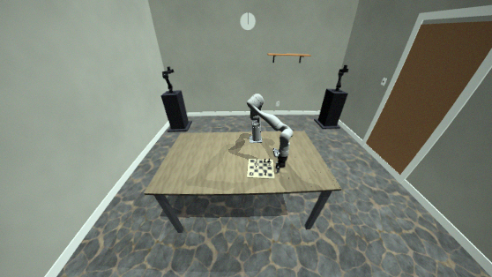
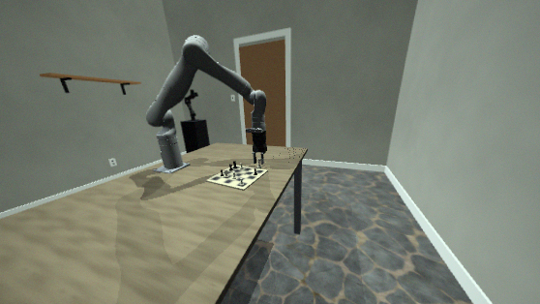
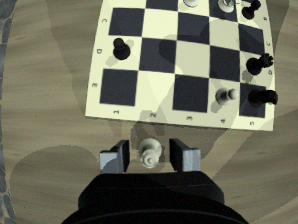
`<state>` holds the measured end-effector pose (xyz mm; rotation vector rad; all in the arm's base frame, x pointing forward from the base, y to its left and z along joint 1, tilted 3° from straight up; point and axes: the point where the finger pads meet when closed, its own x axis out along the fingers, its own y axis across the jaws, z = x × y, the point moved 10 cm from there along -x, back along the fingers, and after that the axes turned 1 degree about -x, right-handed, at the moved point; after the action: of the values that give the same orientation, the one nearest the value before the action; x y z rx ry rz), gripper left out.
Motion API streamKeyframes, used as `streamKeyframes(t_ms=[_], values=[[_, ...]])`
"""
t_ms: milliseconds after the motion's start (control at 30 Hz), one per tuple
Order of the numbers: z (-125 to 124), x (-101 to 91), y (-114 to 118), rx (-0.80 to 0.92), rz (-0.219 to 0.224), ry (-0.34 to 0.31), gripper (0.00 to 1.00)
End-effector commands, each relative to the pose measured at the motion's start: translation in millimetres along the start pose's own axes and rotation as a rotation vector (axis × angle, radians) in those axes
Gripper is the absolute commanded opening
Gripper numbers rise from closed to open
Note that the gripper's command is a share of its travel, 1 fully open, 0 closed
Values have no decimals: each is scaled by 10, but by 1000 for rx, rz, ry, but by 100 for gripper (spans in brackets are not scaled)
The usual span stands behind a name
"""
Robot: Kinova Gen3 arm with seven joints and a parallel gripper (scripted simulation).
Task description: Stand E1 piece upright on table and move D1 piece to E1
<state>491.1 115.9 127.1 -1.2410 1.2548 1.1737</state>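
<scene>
The white piece (image 2: 259,164) (image 3: 149,154) seems upright on the surface (image 1: 198,168) (image 2: 145,218) (image 3: 50,150), between my spread pincer's fingers (image 1: 278,168) (image 2: 258,159). In my wrist view, the board's (image 1: 248,176) (image 2: 243,188) (image 3: 90,112) bare E1 lies at eleven o'clock, the black pawn (image 1: 265,172) (image 2: 255,171) (image 3: 120,49) beyond on D1. Lifting askew could drag a finger against the white piece and topple it. Wrist shows gaps beside it; top doesn't.
</scene>
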Motion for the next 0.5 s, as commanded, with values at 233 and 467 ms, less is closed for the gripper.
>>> streamKeyframes(t_ms=[233,467], values=[[16,-79,-27,10,-10,-4,79],[19,-405,-29,10,-11,-5,79]])
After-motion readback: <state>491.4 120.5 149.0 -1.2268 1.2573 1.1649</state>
